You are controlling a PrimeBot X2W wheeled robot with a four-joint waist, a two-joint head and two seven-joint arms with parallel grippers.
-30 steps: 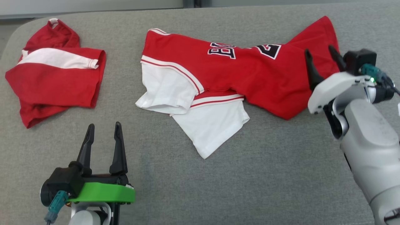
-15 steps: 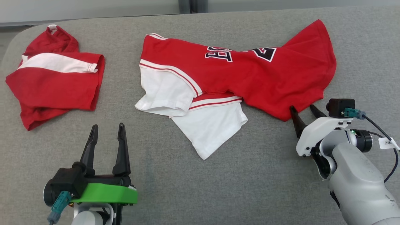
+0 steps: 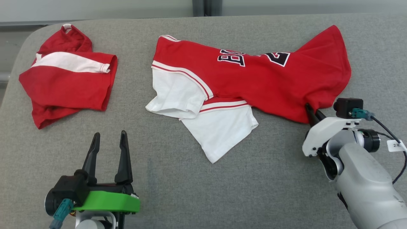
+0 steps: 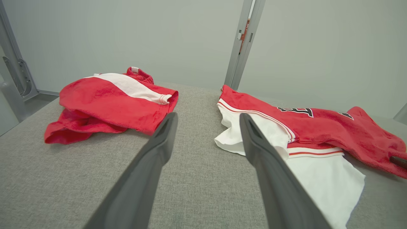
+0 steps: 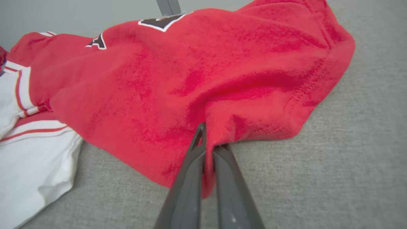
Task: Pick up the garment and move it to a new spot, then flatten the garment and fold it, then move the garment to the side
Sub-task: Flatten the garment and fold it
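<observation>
We are at the pick-up: our right gripper (image 3: 313,112) has its jaws pinched on the near red hem of the garment (image 3: 254,79), which lies rumpled on the desk (image 3: 270,178), well right of the other red shirt (image 3: 70,86). Our left gripper (image 3: 109,135) hovers nearer us than that shirt, jaws spread. Next we should lift slowly, checking that the pinch holds.

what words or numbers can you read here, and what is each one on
"B", next letters lost in a fold: black lettering on the red jersey.
"2", partly folded: number on the same jersey.
"2", then a blurred mark: white tag on a black cable.
</observation>
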